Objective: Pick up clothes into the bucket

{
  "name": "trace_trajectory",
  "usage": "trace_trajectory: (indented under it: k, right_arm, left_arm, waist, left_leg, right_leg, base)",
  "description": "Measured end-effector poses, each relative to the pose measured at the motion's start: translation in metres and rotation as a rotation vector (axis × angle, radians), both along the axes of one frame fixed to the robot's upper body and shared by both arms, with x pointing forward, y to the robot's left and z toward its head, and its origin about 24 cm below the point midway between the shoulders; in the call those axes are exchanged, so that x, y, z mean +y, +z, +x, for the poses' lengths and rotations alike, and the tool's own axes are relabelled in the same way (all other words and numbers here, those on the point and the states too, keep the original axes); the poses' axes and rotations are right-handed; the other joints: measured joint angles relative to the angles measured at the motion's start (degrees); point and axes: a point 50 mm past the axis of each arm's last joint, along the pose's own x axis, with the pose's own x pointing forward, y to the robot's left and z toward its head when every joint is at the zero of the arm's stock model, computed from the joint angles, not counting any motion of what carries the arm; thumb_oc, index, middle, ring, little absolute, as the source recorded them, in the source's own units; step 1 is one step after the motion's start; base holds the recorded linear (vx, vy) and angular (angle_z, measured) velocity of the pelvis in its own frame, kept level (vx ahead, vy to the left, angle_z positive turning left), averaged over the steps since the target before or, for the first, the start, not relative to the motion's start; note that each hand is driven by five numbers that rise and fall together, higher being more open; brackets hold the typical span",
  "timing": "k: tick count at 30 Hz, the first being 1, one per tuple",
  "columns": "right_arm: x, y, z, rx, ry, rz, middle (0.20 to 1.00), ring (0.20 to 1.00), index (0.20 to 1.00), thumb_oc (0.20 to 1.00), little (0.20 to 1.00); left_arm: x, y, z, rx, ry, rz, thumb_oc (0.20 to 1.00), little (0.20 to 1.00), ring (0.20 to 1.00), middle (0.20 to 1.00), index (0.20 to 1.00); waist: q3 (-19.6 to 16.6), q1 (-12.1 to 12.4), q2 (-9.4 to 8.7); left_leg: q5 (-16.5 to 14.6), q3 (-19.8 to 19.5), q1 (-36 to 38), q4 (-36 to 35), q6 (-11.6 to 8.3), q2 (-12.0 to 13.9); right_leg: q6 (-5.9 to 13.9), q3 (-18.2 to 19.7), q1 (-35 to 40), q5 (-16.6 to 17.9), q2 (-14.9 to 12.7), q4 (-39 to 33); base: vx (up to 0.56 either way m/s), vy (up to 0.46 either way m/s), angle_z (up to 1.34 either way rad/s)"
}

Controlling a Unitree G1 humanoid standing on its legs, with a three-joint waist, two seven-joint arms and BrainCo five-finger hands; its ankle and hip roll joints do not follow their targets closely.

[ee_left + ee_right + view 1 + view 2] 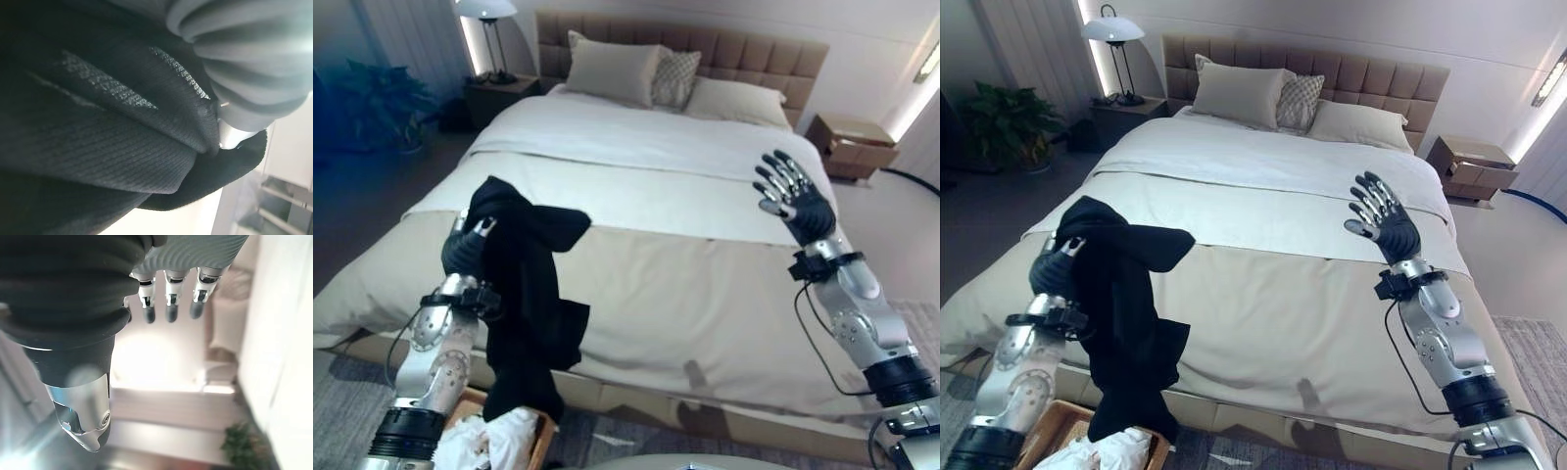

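the robot is standing at the foot of a wide bed [685, 294], and its left hand [465, 245] is raised at the near left corner, its fingers curling into a black knitted garment [524, 304]. the cloth is bunching over the hand and hanging down in a long dark fold, well clear of the bedcover, with its lower end dangling right over a wooden basket [1043, 426] that is sitting on the floor by the robot's left side. white clothes [494, 441] are already lying heaped inside that basket, and the tip of the black piece is reaching down to them, though i cannot tell whether it is actually touching. in the left wrist view the ribbed weave of the black garment [112, 147] is pressing up close, with one silver finger [230, 137] poking out from the folds. the right hand [1386, 225] is hovering over the right half of the bed, palm turned toward the headboard, fingers spread straight and wide and holding nothing; the right wrist view is showing its fingers [168, 301] hanging straight and empty. at the head of the bed, pillows [612, 69] are leaning against a padded headboard [744, 49]. a lamp [1116, 44] is glowing on the nightstand to the left, a potted plant [1004, 122] is standing further left, and another nightstand [852, 142] is sitting on the far right.
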Motion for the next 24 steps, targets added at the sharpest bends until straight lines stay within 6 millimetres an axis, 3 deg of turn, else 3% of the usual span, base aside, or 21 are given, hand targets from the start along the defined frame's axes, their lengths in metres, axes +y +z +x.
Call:
trace_trajectory:
  k: [7, 12, 16, 19, 23, 24]
  right_arm:
    - [0.0, -0.063, -0.005, 0.221, -0.058, -0.114, 1.0, 1.0, 1.0, 1.0, 1.0]
    - [0.018, -0.096, -0.019, 0.327, 0.026, -0.187, 1.0, 1.0, 1.0, 1.0, 1.0]
    - [0.042, -0.108, -0.024, 0.354, 0.118, -0.184, 1.0, 1.0, 1.0, 1.0, 1.0]
    - [0.056, -0.113, -0.025, 0.361, 0.165, -0.181, 1.0, 1.0, 1.0, 1.0, 1.0]
    - [0.065, -0.115, -0.026, 0.367, 0.187, -0.164, 1.0, 1.0, 1.0, 1.0, 1.0]
    - [0.066, -0.115, -0.026, 0.367, 0.189, -0.162, 1.0, 1.0, 1.0, 1.0, 1.0]
  left_arm:
    - [0.041, 0.053, -0.007, -0.162, 0.179, 0.164, 0.2, 0.2, 0.2, 0.2, 0.2]
    - [0.066, 0.08, -0.023, -0.281, 0.356, 0.236, 0.2, 0.2, 0.2, 0.2, 0.2]
    - [0.081, 0.093, -0.028, -0.329, 0.473, 0.245, 0.2, 0.2, 0.2, 0.2, 0.2]
    - [0.09, 0.115, -0.026, -0.365, 0.533, 0.286, 0.2, 0.2, 0.2, 0.2, 0.2]
    - [0.085, 0.178, -0.028, -0.547, 0.562, 0.388, 0.2, 0.2, 0.2, 0.2, 0.2]
    - [0.084, 0.184, -0.029, -0.562, 0.567, 0.403, 0.2, 0.2, 0.2, 0.2, 0.2]
  waist:
    - [1.1, 0.3, 0.38]
    - [1.2, 1.9, 0.5]
    - [1.3, 3.0, 0.37]
    - [1.3, 4.4, -0.25]
    - [1.3, 6.2, -1.73]
    - [1.3, 6.2, -1.85]
  left_leg:
    - [0.1, -0.9, 0.1, 0.4, -0.24, 0.3]
    - [0.1, -1.4, 0.8, 0.2, -0.26, 0.5]
    - [0.4, -3.0, 0.5, 0.2, -0.72, 0.6]
    - [0.5, -4.9, -0.3, 0.3, -1.04, 0.9]
    - [1.1, -7.3, -1.2, 0.5, -1.9, 0.9]
    - [1.1, -7.5, -1.2, 0.5, -1.93, 0.9]
  right_leg:
    - [0.04, -0.8, 0.9, -0.4, 0.3, 0.0]
    - [0.14, -1.7, 2.0, -0.9, 0.5, 0.0]
    - [0.02, -3.2, 3.0, -1.4, 0.6, 0.0]
    - [0.03, -5.0, 3.6, -1.7, 1.0, 0.0]
    - [-0.03, -7.1, 4.5, -2.1, 1.2, 0.0]
    - [0.05, -7.4, 4.6, -2.2, 1.2, 0.0]
  base:
    - [-0.01, -0.006, 0.05]
    - [-0.01, -0.009, 0.06]
    - [-0.03, -0.028, 0.2]
    - [-0.04, -0.026, 0.32]
    - [-0.02, -0.003, 0.25]
    - [-0.02, 0.0, 0.24]
